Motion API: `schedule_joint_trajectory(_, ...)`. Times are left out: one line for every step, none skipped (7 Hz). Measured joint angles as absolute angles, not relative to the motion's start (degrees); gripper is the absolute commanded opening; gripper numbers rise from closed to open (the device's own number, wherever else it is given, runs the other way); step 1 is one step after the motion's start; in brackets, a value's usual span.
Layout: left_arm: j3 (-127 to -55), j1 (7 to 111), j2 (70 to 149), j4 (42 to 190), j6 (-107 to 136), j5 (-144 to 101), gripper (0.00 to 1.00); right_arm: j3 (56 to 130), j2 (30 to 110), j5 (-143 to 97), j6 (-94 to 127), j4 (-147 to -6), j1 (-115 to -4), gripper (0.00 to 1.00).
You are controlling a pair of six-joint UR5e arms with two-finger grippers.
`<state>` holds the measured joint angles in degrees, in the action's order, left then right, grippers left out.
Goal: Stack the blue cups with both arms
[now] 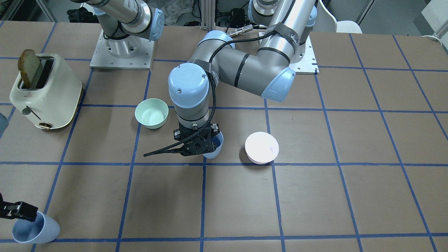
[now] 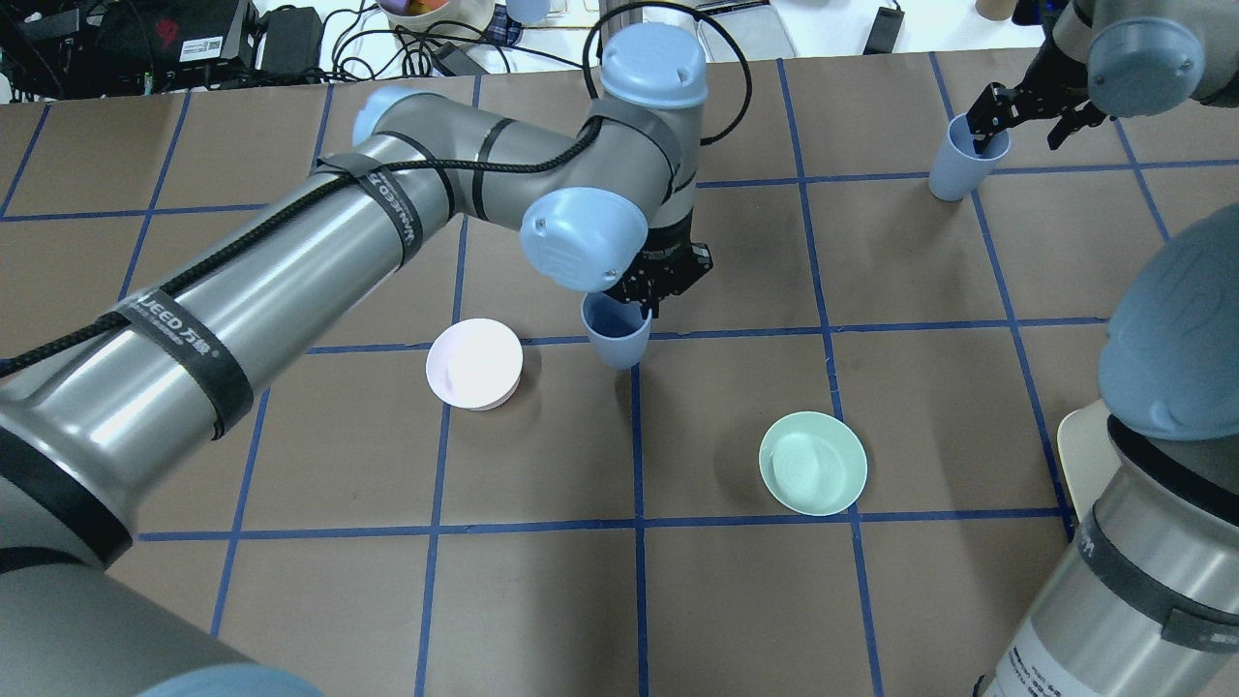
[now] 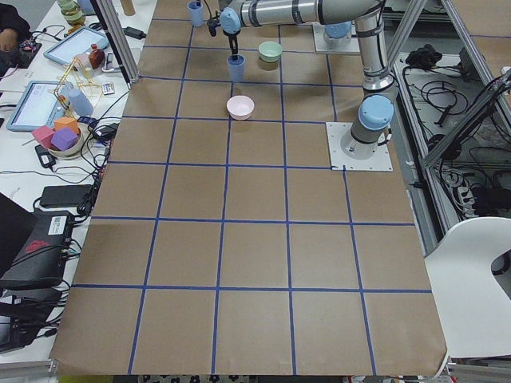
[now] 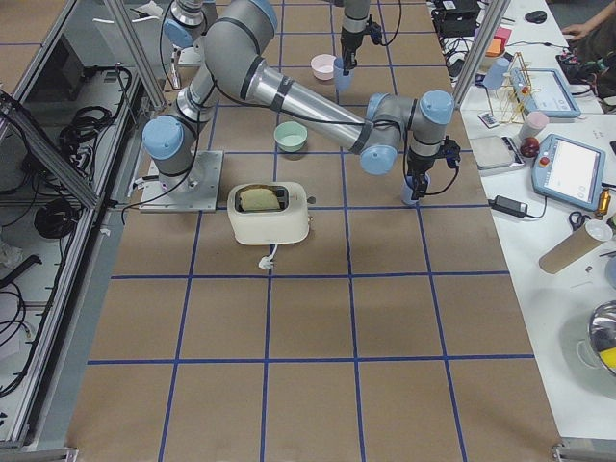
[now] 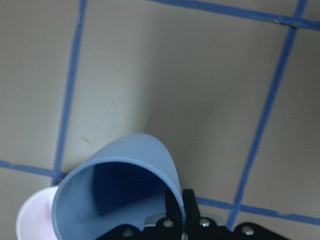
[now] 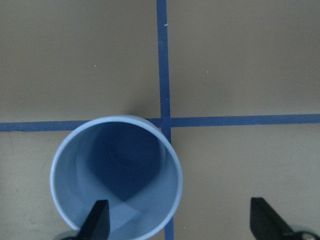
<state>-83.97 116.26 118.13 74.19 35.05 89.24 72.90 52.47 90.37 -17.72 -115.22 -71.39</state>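
My left gripper (image 1: 197, 148) is shut on the rim of one pale blue cup (image 1: 216, 146), which hangs tilted near the table's middle. In the overhead view this gripper (image 2: 650, 295) sits just behind that cup (image 2: 617, 337). The left wrist view shows the fingers (image 5: 189, 201) pinching the cup's wall (image 5: 125, 155). The second blue cup (image 2: 960, 160) stands upright at the far right of the table. My right gripper (image 2: 989, 131) is open over it. In the right wrist view one finger (image 6: 98, 220) is inside this cup (image 6: 116, 175) and the other is outside.
A mint-green bowl (image 2: 813, 463) stands near the robot's side, right of centre. A pale pink bowl (image 2: 474, 363) sits just left of the held cup. A cream toaster (image 1: 47, 94) with a slice of toast stands on the robot's right.
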Motion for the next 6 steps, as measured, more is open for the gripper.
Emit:
schedule_joint_trajectory(-86.07, 117.14, 117.73, 73.99, 35.56, 88.76, 0.14, 72.9, 51.74, 90.21, -17.65, -115.93, -71.43, 0.24)
schedule_joint_trajectory(-87.01, 117.36, 118.05, 73.91, 35.58, 88.53, 0.99, 72.99, 51.19, 89.86, -17.44, -116.7, -71.44, 0.0)
schedule_joint_trajectory(-87.35, 117.29, 117.98, 73.9, 35.33, 88.46, 1.0, 73.06, 50.87, 89.47, -17.25, -117.01, -71.52, 0.0)
schedule_joint_trajectory(-87.11, 116.95, 117.18, 74.09, 35.1, 88.43, 1.0, 72.98, 50.8, 89.3, -17.16, -117.11, -71.77, 0.0)
schedule_joint_trajectory(-86.14, 115.83, 115.68, 75.32, 34.9, 87.85, 1.0, 72.92, 50.89, 89.28, -17.12, -117.14, -72.26, 0.0)
schedule_joint_trajectory(-84.44, 113.58, 113.49, 78.58, 32.75, 86.8, 1.0, 72.69, 51.2, 89.35, -17.12, -117.11, -72.79, 0.0)
